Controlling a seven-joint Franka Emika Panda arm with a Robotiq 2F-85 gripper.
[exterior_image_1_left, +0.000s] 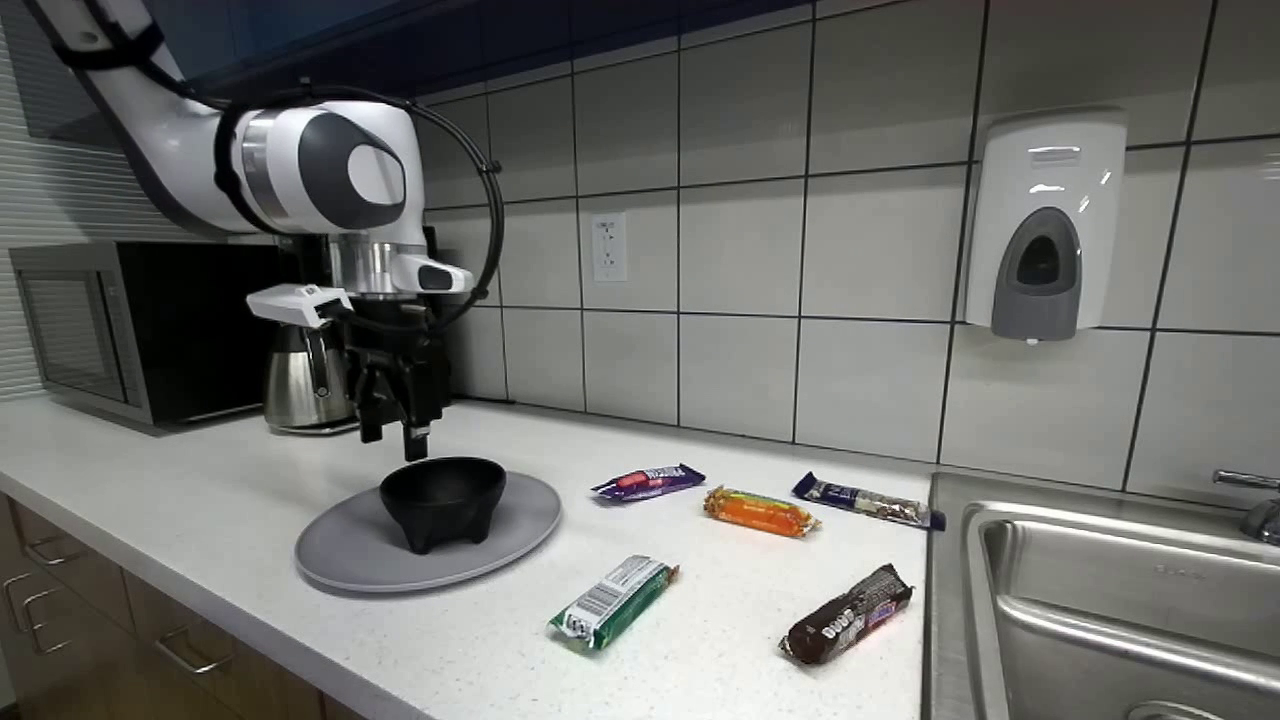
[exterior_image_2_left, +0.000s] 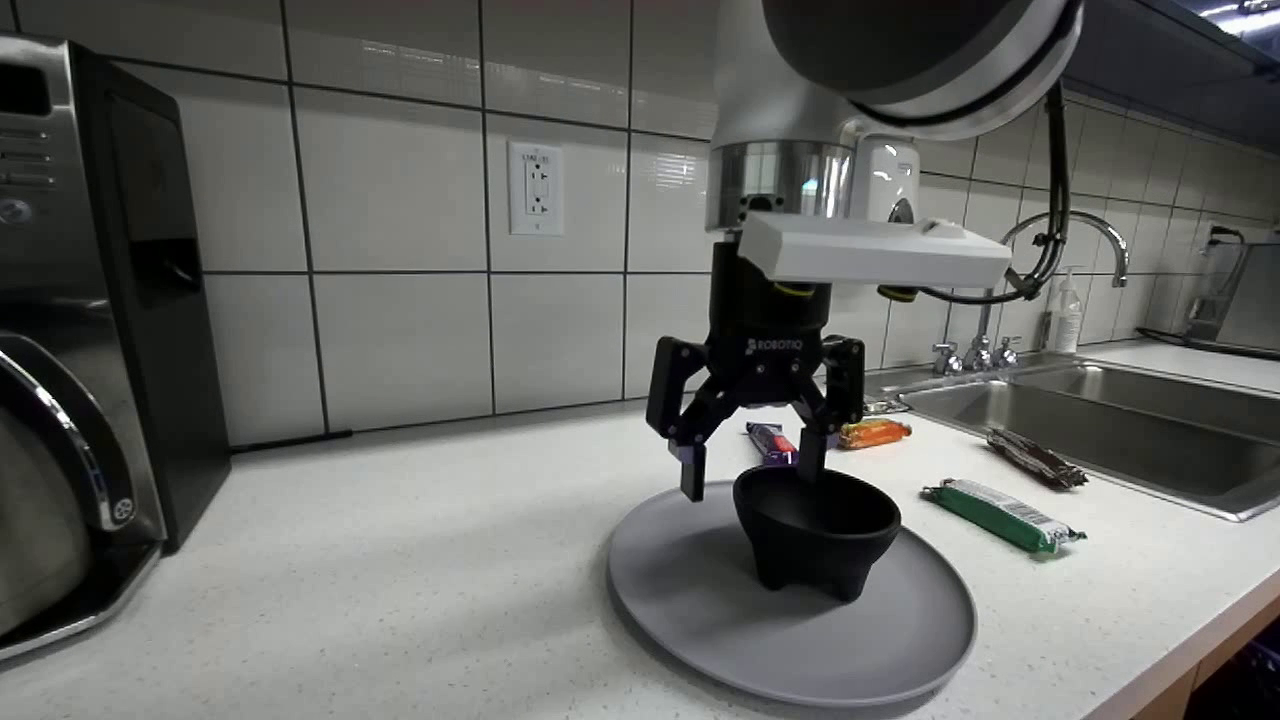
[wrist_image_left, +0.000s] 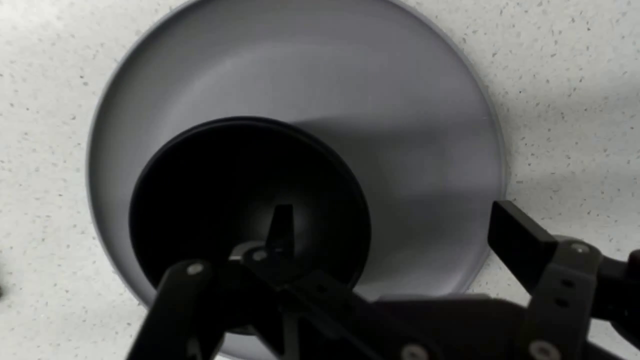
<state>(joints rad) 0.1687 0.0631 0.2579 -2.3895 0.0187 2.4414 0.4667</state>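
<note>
My gripper (exterior_image_2_left: 752, 480) stands open above the grey plate (exterior_image_2_left: 690, 600), with nothing between its fingers. A black footed bowl (exterior_image_2_left: 815, 555) sits upright on that plate, off its centre. In the wrist view, one finger (wrist_image_left: 283, 225) lies over the opening of the bowl (wrist_image_left: 225, 170). The opposite finger (wrist_image_left: 522, 240) is out past the edge of the bowl. In an exterior view, the gripper (exterior_image_1_left: 394, 440) is just beyond the rim of the bowl (exterior_image_1_left: 445, 505). Whether the fingertip dips below the rim, I cannot tell. The inside of the bowl is too dark to read.
Several wrapped bars lie on the counter: purple (exterior_image_1_left: 648, 483), orange (exterior_image_1_left: 760, 511), dark blue (exterior_image_1_left: 870, 500), green (exterior_image_1_left: 614, 602) and brown (exterior_image_1_left: 848, 615). Beyond them is a steel sink (exterior_image_1_left: 955, 610). A steel carafe (exterior_image_1_left: 300, 390) and a microwave (exterior_image_1_left: 200, 330) stand behind the arm, near the tiled wall.
</note>
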